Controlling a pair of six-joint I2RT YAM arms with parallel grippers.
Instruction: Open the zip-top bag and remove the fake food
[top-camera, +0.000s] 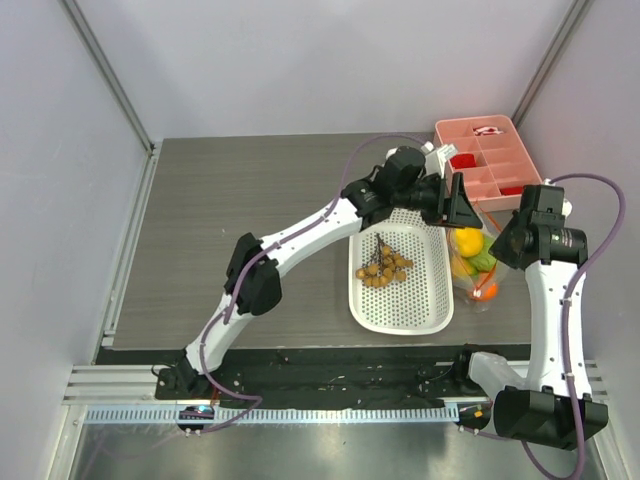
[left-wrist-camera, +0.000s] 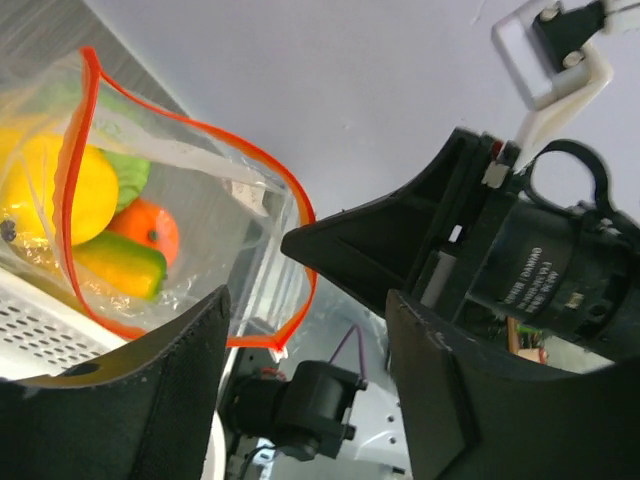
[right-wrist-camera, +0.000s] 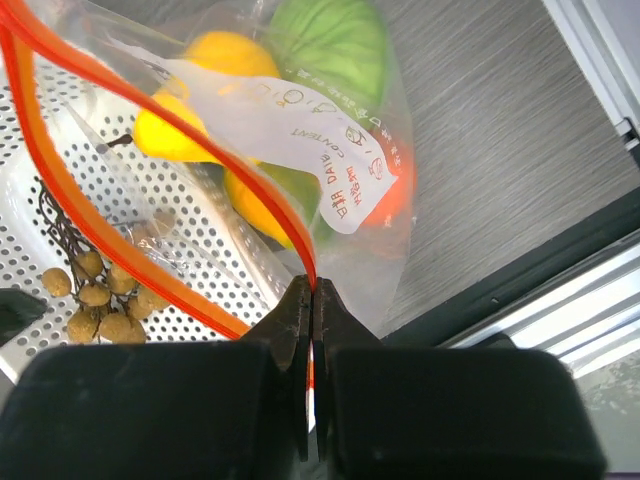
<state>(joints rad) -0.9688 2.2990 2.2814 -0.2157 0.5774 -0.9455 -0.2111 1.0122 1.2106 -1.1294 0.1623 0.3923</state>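
The zip-top bag (top-camera: 476, 270) hangs open beside the basket, its orange-red zip strip (left-wrist-camera: 295, 205) spread wide. My right gripper (right-wrist-camera: 313, 292) is shut on one side of the strip and holds the bag (right-wrist-camera: 385, 255) up; in the top view it (top-camera: 500, 247) is at the bag's right. Inside are a lemon (left-wrist-camera: 60, 190), an orange (left-wrist-camera: 150, 230), a mango (left-wrist-camera: 120, 262) and a green fruit (right-wrist-camera: 335, 45). The brown longans (top-camera: 385, 268) lie in the basket. My left gripper (top-camera: 456, 205) is open and empty, just above the bag's mouth (left-wrist-camera: 310, 385).
The white perforated basket (top-camera: 400, 300) lies left of the bag, and its mesh (right-wrist-camera: 120, 190) shows under the bag's mouth. The pink compartment tray (top-camera: 495, 155) stands at the back right. The table's front edge and a metal rail (right-wrist-camera: 560, 300) are near the bag.
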